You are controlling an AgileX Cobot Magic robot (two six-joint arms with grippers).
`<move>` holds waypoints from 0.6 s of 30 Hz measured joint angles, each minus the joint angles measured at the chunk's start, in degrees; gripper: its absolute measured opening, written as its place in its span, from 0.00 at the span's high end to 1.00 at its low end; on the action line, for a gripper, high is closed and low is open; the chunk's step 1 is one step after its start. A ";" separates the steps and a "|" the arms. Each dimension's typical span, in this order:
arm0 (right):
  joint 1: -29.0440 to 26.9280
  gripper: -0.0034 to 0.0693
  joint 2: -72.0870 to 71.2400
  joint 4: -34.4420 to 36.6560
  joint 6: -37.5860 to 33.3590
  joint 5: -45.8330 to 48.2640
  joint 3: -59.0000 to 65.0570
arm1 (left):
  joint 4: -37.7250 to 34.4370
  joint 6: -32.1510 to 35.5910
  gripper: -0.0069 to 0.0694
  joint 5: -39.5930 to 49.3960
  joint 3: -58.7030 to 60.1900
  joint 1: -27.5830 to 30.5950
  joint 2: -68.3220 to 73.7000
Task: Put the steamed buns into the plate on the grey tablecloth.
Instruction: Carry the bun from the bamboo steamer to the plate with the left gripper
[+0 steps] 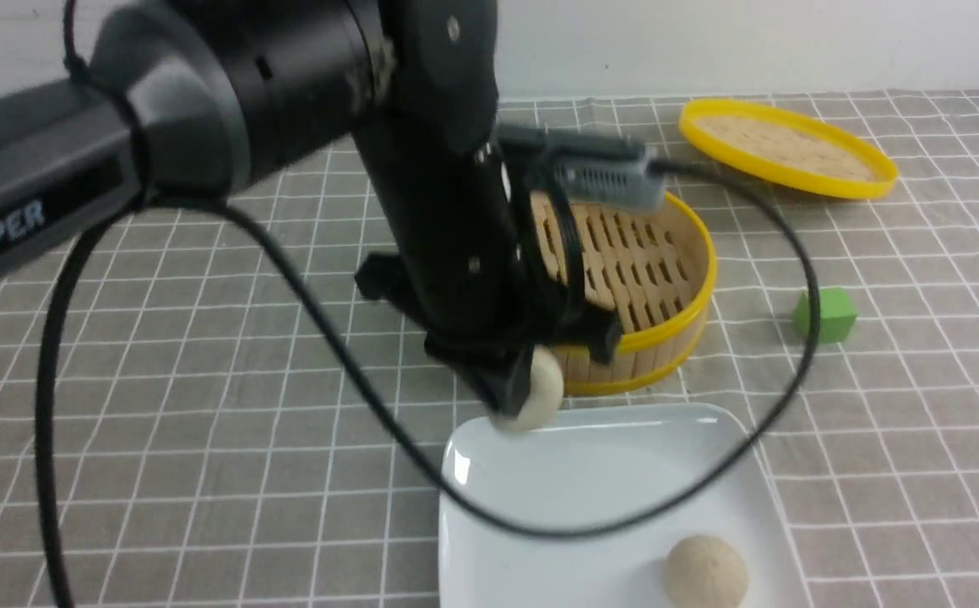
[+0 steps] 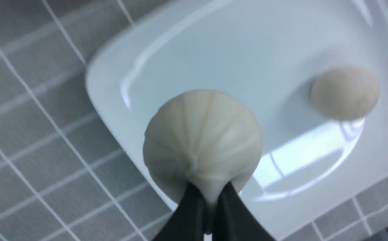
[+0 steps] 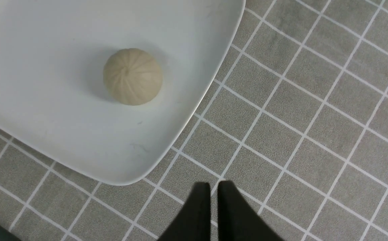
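Observation:
My left gripper (image 1: pixel 513 397) is shut on a pleated cream steamed bun (image 1: pixel 541 390), pinching its edge between the black fingertips (image 2: pixel 194 201). The bun (image 2: pixel 203 137) hangs just above the far left corner of the glossy white plate (image 1: pixel 590 473). A second steamed bun (image 1: pixel 706 572) lies in the plate near its front right corner, also seen from the right wrist (image 3: pixel 133 76). My right gripper (image 3: pixel 214 184) hovers over the grey tablecloth (image 3: pixel 314 134) just off that corner of the plate (image 3: pixel 46 110). Its jaws stand almost together with nothing between them.
An open bamboo steamer (image 1: pixel 641 262) with a yellow rim stands right behind the plate, partly hidden by the left arm. Its flat yellow-rimmed lid (image 1: pixel 785 148) lies at the back right. A green cube (image 1: pixel 827 315) sits to the steamer's right. A black cable (image 1: pixel 590 528) loops over the plate.

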 joint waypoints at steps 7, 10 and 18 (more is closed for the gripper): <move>0.00 0.86 -0.01 2.39 0.00 3.43 -0.06 | 0.62 -3.30 0.87 -14.16 12.03 -5.64 1.82; 0.00 0.85 -1.58 4.79 0.00 10.15 -0.06 | 0.71 -5.09 0.85 -19.32 12.55 -5.94 3.71; 0.00 0.84 -15.90 5.18 3.91 13.26 -0.06 | 1.17 -6.06 0.63 -22.45 12.57 -5.94 6.48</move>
